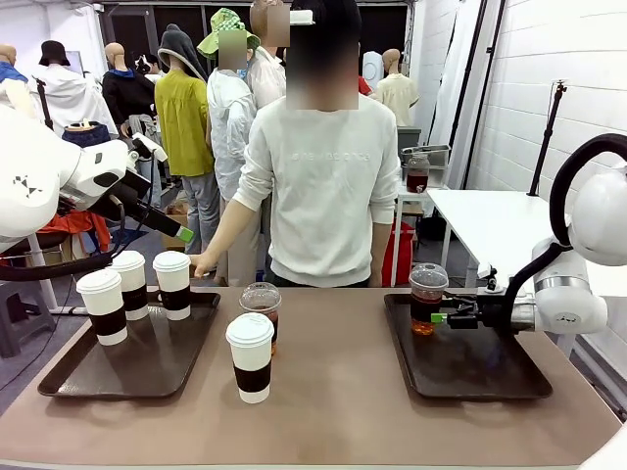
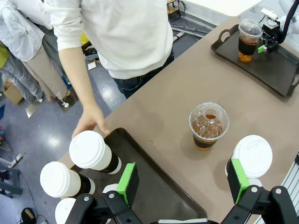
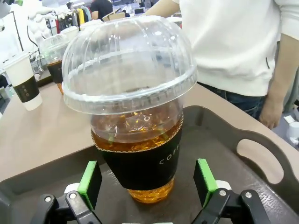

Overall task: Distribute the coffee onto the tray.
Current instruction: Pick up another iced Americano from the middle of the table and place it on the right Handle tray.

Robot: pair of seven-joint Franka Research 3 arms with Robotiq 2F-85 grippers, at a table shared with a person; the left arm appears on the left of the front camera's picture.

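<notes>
While right tool [image 3: 147, 182] gapes astride it, clear cup [image 3: 133, 88] stands upright, untouched; left tool [image 2: 183, 182] spread, empty.

Front across table [image 1: 333, 392]; left wrist overhead; right close; right-hand tray [image 1: 480, 377] shared.

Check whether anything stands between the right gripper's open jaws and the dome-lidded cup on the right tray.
Nothing visible does. The right gripper faces the dome-lidded cup squarely. Its jaws are open wider than the cup, with bare floor of the right tray on either side of it.
</notes>
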